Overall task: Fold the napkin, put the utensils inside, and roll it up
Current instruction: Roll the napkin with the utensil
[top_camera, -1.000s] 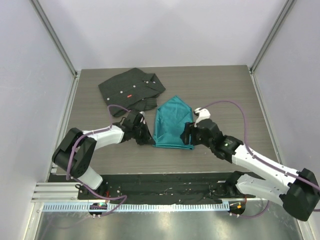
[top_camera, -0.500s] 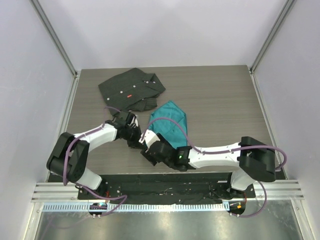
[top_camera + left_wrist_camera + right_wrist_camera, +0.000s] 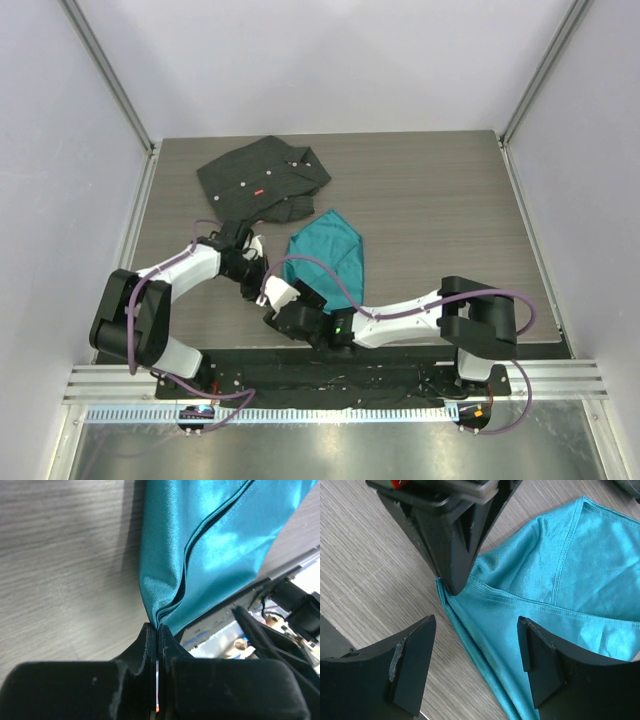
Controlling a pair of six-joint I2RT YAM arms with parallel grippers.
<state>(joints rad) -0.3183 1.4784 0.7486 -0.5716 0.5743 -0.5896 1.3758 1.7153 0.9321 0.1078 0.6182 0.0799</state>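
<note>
With left fingers (image 3: 150,647) pressed shut on the napkin (image 3: 330,255) at its near-left corner, plain only from the wrists, and right fingers (image 3: 412,660) spread facing it, dragged leftward over the tabletop (image 3: 430,190) since earlier.

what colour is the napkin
The napkin is plain shiny teal blue-green, no pattern; it shows best in the left wrist view.

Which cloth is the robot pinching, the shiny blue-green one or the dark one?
The shiny teal napkin: the left gripper is shut on its corner. The dark buttoned shirt lies farther back, with no gripper on it.
</note>
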